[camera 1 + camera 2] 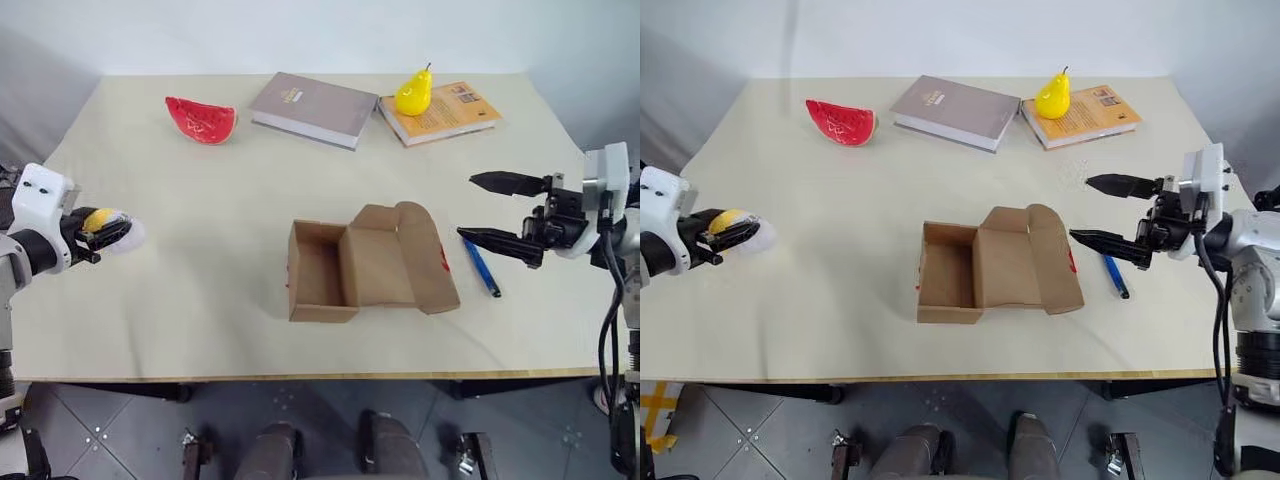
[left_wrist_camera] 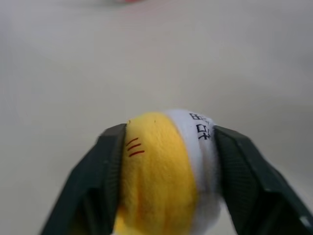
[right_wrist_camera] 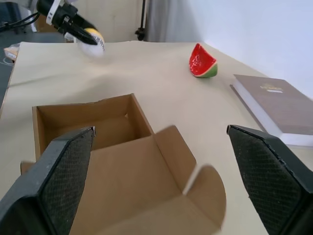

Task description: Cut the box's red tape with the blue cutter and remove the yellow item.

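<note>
Table [image 1: 200, 300]: 1 box [image 1: 330, 275], 2 books | left end effector [image 1: 108, 230] grasps yellow item [image 1: 98, 220] | right end effector [image 1: 495, 212] released

Between my left gripper's fingers [image 2: 105, 176] sits the yellow item [image 2: 156, 171], and its white band carries black printed characters, cut off at the edge; I cannot read them. Three short red strokes mark its yellow side. The grey book [image 1: 314, 108] at the table's far edge bears a small cover mark, and the orange book [image 1: 452, 112] some print, both too small to read.
</note>
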You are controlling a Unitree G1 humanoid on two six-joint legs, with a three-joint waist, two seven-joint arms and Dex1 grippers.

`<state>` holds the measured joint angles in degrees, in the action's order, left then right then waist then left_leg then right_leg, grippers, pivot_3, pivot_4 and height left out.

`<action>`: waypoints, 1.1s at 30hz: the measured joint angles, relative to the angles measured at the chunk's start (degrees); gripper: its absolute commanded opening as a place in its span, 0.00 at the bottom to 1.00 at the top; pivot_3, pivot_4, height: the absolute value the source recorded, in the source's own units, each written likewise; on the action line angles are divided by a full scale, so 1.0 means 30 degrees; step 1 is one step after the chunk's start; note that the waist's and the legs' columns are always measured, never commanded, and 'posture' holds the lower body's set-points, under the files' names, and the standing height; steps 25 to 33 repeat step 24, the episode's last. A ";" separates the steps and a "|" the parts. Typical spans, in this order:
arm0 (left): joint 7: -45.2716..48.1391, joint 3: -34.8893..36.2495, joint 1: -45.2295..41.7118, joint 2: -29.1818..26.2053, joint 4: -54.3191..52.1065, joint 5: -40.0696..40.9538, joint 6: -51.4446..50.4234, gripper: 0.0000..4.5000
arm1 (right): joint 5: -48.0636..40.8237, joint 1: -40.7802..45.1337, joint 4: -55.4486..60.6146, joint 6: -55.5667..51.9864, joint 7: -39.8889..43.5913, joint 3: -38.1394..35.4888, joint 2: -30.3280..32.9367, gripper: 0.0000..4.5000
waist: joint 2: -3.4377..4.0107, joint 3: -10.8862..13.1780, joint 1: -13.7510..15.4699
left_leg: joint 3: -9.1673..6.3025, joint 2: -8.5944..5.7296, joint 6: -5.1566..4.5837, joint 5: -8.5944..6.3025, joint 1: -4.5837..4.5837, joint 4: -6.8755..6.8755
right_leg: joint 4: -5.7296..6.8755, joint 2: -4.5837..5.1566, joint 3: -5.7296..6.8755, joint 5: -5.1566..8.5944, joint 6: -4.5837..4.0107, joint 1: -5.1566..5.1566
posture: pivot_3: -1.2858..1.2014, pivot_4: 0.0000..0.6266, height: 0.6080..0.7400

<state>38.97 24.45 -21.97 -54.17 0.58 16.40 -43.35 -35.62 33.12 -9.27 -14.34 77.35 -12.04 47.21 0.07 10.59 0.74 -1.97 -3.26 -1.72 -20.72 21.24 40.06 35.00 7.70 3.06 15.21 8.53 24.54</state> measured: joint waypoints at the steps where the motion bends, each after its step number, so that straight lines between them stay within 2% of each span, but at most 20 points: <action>1: 0.0039 0.0104 0.0054 0.0000 -0.0232 0.0175 -0.0127 0.86 | 0.0078 0.0010 -0.0103 0.0082 0.0048 0.0077 -0.0046 1.00 | 0.0001 0.0000 0.0011 | -0.0002 0.0000 0.0000 0.0000 0.0000 -0.0002 | 0.0002 0.0001 0.0002 0.0000 0.0000 0.0001 | 0.52 0.24 1.00; 3: 0.0025 0.0473 0.0315 0.0009 -0.0849 0.0574 -0.0466 1.00 | 0.0133 0.0023 -0.0229 0.0169 0.0153 0.0141 -0.0071 1.00 | 0.0001 0.0000 0.0001 | -0.0002 0.0001 0.0003 -0.0003 0.0004 -0.0005 | -0.0002 -0.0001 0.0002 0.0000 0.0000 0.0005 | 0.52 0.24 1.00; 8: 0.0134 0.1795 0.1288 0.0659 -0.2076 0.1699 -0.0366 1.00 | 0.0132 -0.0148 -0.0305 0.0217 0.0240 0.0057 -0.0068 1.00 | 0.0004 -0.0002 -0.0137 | -0.0002 0.0008 0.0006 -0.0003 -0.0002 -0.0008 | -0.0005 -0.0005 0.0006 0.0000 -0.0001 0.0002 | 0.52 0.24 1.00; 12: 0.1115 0.2417 0.3343 0.2326 -0.3601 0.3414 0.0045 1.00 | 0.0187 -0.1539 0.0007 0.0283 0.0275 -0.0599 0.0345 1.00 | 0.0006 -0.0003 -0.0192 | -0.0003 0.0007 0.0004 -0.0010 0.0000 -0.0011 | -0.0011 0.0014 -0.0005 0.0000 -0.0001 -0.0002 | 0.52 0.24 1.00; 15: 0.1459 0.2280 0.4595 0.3678 -0.4370 0.4071 0.0559 1.00 | 0.0608 -0.2943 -0.0042 0.0500 0.0578 -0.0944 0.1225 1.00 | 0.0004 -0.0001 -0.0181 | 0.0005 0.0004 -0.0003 -0.0014 0.0004 0.0005 | -0.0023 0.0011 -0.0001 -0.0001 -0.0002 -0.0010 | 0.52 0.24 1.00; 18: 0.1679 0.2131 0.5144 0.4135 -0.5159 0.4236 0.1628 1.00 | 0.1098 -0.4007 -0.0308 0.1224 0.1022 -0.1217 0.1949 1.00 | 0.0028 -0.0016 -0.0185 | 0.0028 0.0011 -0.0001 -0.0014 -0.0019 0.0008 | -0.0026 0.0009 -0.0011 -0.0001 -0.0003 -0.0029 | 0.52 0.24 1.00; 20: 0.2592 0.1465 0.6800 0.4435 -0.6046 0.4462 0.2364 1.00 | 0.1698 -0.5353 -0.1424 0.2229 0.1569 -0.1628 0.2518 1.00 | 0.0067 -0.0040 -0.0198 | 0.0048 0.0006 -0.0014 -0.0028 -0.0044 -0.0017 | -0.0046 0.0018 -0.0023 -0.0002 -0.0003 -0.0045 | 0.52 0.24 1.00; 23: 0.3817 0.0176 0.9001 0.5187 -0.5195 0.4123 0.3924 1.00 | 0.2246 -0.6528 -0.2858 0.2980 0.1504 -0.1965 0.2417 1.00 | 0.0076 -0.0035 -0.0286 | 0.0108 0.0027 -0.0019 -0.0032 -0.0034 -0.0018 | -0.0094 0.0004 -0.0028 0.0001 -0.0008 -0.0034 | 0.52 0.24 1.00; 33: 0.4021 -0.0018 0.9223 0.5320 -0.4865 0.4035 0.4528 1.00 | 0.2381 -0.6716 -0.2971 0.3181 0.1295 -0.2060 0.2329 1.00 | 0.0075 -0.0035 -0.0314 | 0.0123 0.0045 -0.0018 -0.0032 -0.0037 -0.0006 | -0.0093 -0.0006 -0.0032 0.0003 -0.0021 -0.0033 | 0.52 0.24 1.00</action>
